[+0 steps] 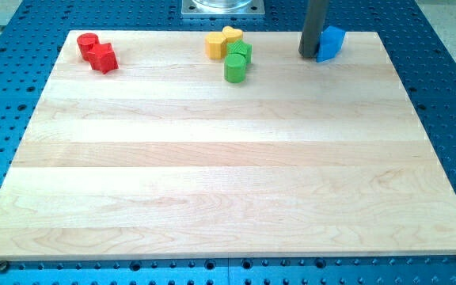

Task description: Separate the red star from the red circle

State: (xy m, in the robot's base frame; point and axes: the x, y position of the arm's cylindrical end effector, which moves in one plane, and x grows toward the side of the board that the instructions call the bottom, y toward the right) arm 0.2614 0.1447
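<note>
The red star point(103, 58) sits at the surface's point(212, 174) top-left corner, touching the red circle point(87, 44) on its upper left. No claw is fitted: my tip point(308, 55) rests far to the star's right, touching a blue block point(331, 43).

No readable text, label, brand, number or sign anywhere in the camera view.
</note>
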